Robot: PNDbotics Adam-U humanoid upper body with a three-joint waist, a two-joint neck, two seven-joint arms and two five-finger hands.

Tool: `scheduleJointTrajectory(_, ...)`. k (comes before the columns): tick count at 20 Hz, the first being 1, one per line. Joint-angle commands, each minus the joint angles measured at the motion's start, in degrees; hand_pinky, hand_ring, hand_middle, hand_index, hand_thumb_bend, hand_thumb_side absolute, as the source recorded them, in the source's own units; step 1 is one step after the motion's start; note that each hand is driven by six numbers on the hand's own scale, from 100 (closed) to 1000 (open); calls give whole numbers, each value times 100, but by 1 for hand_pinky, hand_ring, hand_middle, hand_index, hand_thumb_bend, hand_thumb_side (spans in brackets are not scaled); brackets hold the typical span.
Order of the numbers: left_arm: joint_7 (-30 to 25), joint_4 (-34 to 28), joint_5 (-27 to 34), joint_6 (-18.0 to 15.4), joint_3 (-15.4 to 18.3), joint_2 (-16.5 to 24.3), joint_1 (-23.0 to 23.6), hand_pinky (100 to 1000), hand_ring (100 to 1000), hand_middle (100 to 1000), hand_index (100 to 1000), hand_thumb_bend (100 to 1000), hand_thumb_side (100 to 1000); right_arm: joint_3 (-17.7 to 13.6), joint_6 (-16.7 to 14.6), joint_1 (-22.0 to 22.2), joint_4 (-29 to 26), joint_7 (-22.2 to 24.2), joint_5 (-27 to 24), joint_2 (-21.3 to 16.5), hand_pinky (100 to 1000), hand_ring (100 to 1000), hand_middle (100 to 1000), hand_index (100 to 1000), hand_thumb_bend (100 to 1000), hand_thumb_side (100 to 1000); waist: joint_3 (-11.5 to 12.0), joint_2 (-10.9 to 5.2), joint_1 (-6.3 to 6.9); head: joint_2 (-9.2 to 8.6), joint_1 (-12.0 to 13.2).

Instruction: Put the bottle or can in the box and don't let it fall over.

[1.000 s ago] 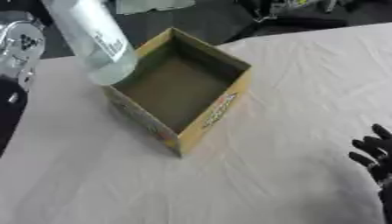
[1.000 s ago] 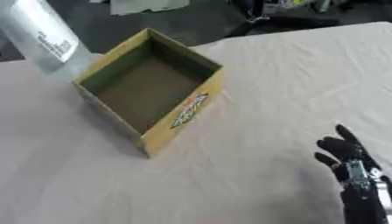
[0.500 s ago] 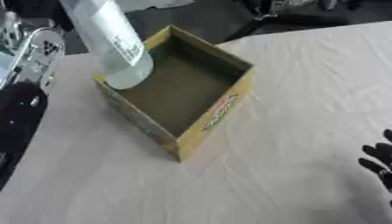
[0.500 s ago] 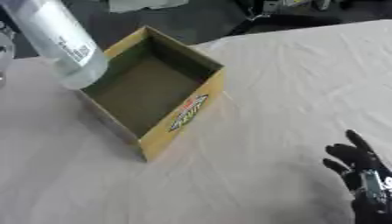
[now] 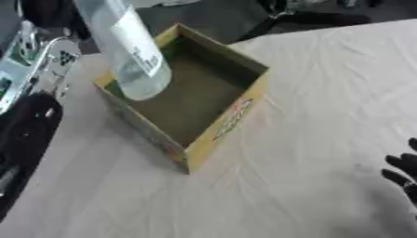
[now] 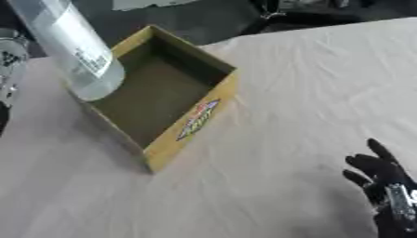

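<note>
The table [image 6: 309, 83], under a creased pale cloth, carries an open yellow cardboard box [image 5: 213, 135] with a dark olive interior; a coloured logo runs along its long outer wall, its lettering not legible. The robot's left arm [image 5: 32, 93], black with silver parts, enters from the left edge beside the box; its hand is only partly in frame, so its fingers are not fully seen. The right hand [image 6: 383, 179] rests idle at the lower right corner, fingers straight, spread apart and pointing up, holding nothing, well clear of the box to its left. A clear bottle [image 5: 130, 51] hangs tilted above the box's near-left corner, base lowest and just over the rim, far from the right hand. Its white label [image 5: 138, 44] bears dark print too small to read.
</note>
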Motion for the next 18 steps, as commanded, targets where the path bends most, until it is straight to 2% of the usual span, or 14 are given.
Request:
scheduleJointTrajectory(1, -28, -58, -65, -22, 79, 60, -107, 399, 194, 247, 259, 100, 626, 20, -10, -69, -70, 37, 26, 13, 815, 846, 984, 737, 100, 789, -38, -94, -11, -147, 53)
scheduleJointTrajectory(5, -90, -36, -105, -27, 74, 35, -89, 437, 210, 259, 260, 100, 626, 39, 13, -138, -70, 48, 61, 51, 815, 845, 985, 737, 100, 796, -95, -12, 14, -171, 60)
scheduleJointTrajectory(7, -140, -16, -153, -50, 64, 23, -71, 519, 257, 306, 279, 100, 630, 45, 32, -165, -70, 46, 82, 68, 815, 845, 985, 737, 100, 802, -111, 18, 23, -169, 47)
scheduleJointTrajectory(8, -185, -5, -183, -60, 50, 18, -61, 584, 298, 356, 310, 100, 631, 47, 40, -175, -70, 44, 90, 73, 815, 845, 985, 737, 100, 803, -115, 29, 27, -166, 36)
scheduleJointTrajectory(11, -391, 21, -350, -131, 10, 28, -31, 812, 512, 538, 455, 100, 634, 55, 48, -192, -70, 38, 97, 72, 815, 845, 985, 737, 100, 803, -117, 40, 33, -156, -21)
scheduleJointTrajectory(13, -555, 76, -511, -185, 9, 34, -7, 900, 601, 621, 522, 100, 630, 57, 48, -193, -70, 36, 89, 65, 815, 845, 985, 737, 100, 803, -115, 35, 35, -157, -52)
scheduleJointTrajectory(14, -632, 115, -591, -213, 18, 35, 3, 962, 670, 693, 573, 100, 624, 56, 50, -191, -70, 35, 84, 63, 815, 845, 985, 737, 100, 804, -113, 31, 36, -157, -62)
scheduleJointTrajectory(15, -703, 162, -671, -248, 28, 39, 15, 1000, 751, 761, 617, 100, 622, 55, 53, -188, -70, 34, 80, 60, 815, 845, 985, 737, 100, 804, -112, 26, 37, -156, -69)
scheduleJointTrajectory(17, -828, 294, -847, -312, 46, 35, 46, 1000, 768, 772, 617, 100, 613, 51, 60, -185, -70, 29, 72, 57, 815, 845, 985, 737, 100, 806, -116, 18, 44, -161, -77)
scheduleJointTrajectory(18, -874, 356, -938, -338, 51, 32, 61, 1000, 810, 805, 638, 100, 611, 48, 68, -183, -70, 24, 68, 58, 815, 845, 985, 737, 100, 809, -117, 16, 47, -164, -82)
